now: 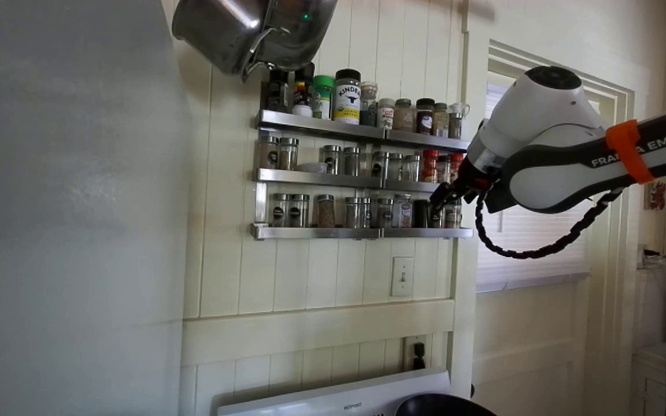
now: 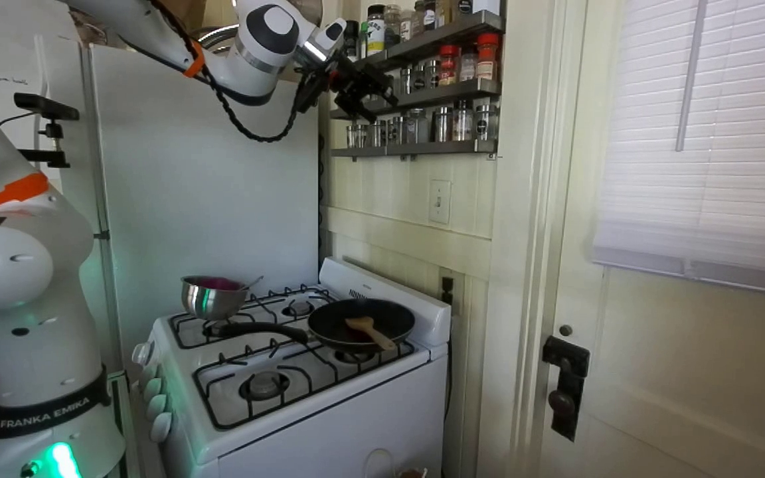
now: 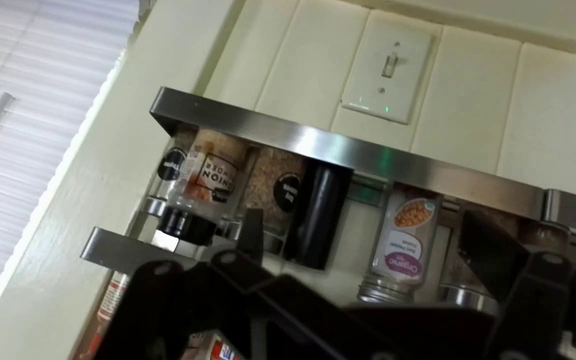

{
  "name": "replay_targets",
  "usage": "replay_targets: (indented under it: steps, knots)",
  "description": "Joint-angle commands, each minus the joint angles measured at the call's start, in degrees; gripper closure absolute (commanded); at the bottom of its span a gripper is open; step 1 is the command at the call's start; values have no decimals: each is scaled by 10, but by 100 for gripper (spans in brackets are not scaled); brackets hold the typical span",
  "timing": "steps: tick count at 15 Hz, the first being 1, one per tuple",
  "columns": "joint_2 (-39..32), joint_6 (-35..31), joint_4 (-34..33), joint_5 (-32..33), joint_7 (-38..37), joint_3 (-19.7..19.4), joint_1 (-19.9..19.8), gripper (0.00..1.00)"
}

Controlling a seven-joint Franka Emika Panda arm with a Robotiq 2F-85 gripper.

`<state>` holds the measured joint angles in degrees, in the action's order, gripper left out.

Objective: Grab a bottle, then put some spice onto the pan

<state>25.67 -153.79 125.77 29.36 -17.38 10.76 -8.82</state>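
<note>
Black and jointed, the claw [image 3: 365, 230] hangs near the lowest steel shelf [image 3: 368, 154], fingers [image 3: 252, 235] apart; a clear, purple-labelled spice bottle [image 3: 404, 240] shows between them. The round black pan [image 2: 329, 321] sits on the white stove surface [image 2: 186, 378].

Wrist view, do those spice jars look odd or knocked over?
Nothing really: the jars look upside down only because that view itself seems inverted, putting the light switch above the shelf. Both exterior views show them upright; no spill shows.
</note>
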Motion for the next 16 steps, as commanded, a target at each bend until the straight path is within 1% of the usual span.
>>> replay_targets:
  steps: [1, 5, 6, 7, 8, 9, 12, 13, 16]
  knots:
    - [-19, -72, 7, -20, 22, -8, 10, 0]
    - [-40, -140, 13, -55, 77, -24, 31, 0]
    - [-46, -147, 15, -56, 78, -36, 44, 0]
    - [-50, -148, 17, -83, 99, -35, 45, 0]
    - [-54, -139, 17, -105, 112, -45, 59, 0]
    - [-49, -131, 8, -69, 81, -27, 35, 0]
    - [-52, -131, 6, -74, 87, -29, 36, 0]
    - [-50, -146, 5, -42, 65, -10, 9, 0]
    - [-53, -203, 16, -25, 44, -4, -9, 0]
